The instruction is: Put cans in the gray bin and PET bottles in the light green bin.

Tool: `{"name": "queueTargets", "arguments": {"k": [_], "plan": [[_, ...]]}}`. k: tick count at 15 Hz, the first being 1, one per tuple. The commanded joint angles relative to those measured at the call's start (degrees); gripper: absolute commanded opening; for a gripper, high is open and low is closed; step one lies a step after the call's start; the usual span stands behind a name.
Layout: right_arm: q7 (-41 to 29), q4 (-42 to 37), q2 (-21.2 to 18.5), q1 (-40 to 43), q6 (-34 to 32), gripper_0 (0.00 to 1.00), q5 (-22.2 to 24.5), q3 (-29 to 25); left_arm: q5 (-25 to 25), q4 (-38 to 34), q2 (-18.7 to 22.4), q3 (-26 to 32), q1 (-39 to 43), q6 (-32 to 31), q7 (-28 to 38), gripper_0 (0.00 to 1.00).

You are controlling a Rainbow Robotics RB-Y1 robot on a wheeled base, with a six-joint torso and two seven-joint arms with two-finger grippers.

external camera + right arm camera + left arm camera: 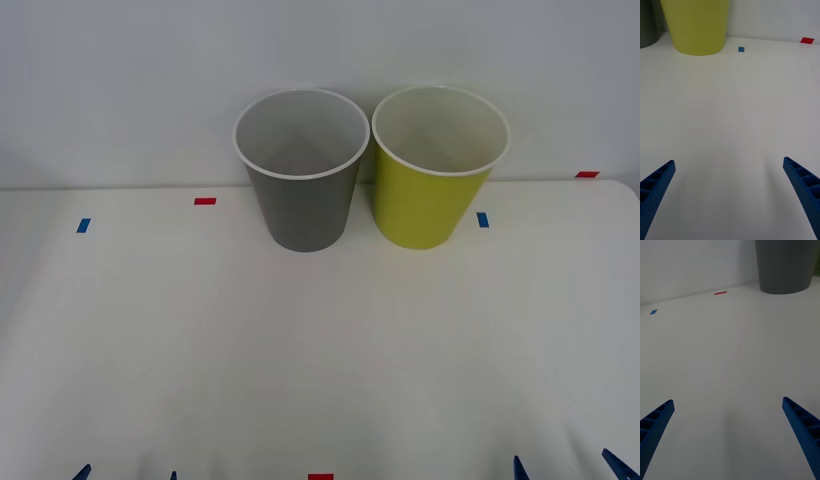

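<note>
White table (320, 350) against a pale wall; small red and blue tape markers (205, 201) scattered across the surface. Toward the far edge, tall round tapered gray plastic bin with white rim (304, 210), upright; just beside it on the right, tall round tapered yellow-green plastic bin with white rim (430, 205), upright, rims nearly touching. Pale insides of both bins, no contents discernible. Left tool (728, 438) low over bare table at the near left edge, blue ribbed fingers (655, 427) spread wide apart, nothing held; right tool (728, 198) likewise at the near right edge, fingers (803, 187) apart, nothing between them.
</note>
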Motion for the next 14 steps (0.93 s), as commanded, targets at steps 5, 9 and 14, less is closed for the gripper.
{"name": "queueTargets", "arguments": {"k": [5,9,14], "plan": [[0.0,0.0,0.0,0.0,0.0,1.0,0.0,0.0,0.0,0.0,0.0,0.0,0.0,0.0,0.0,1.0],[0.0,0.0,0.0,0.0,0.0,1.0,0.0,0.0,0.0,0.0,0.0,0.0,0.0,0.0,0.0,1.0],[0.0,0.0,0.0,0.0,0.0,1.0,0.0,0.0,0.0,0.0,0.0,0.0,0.0,0.0,0.0,1.0]]}}
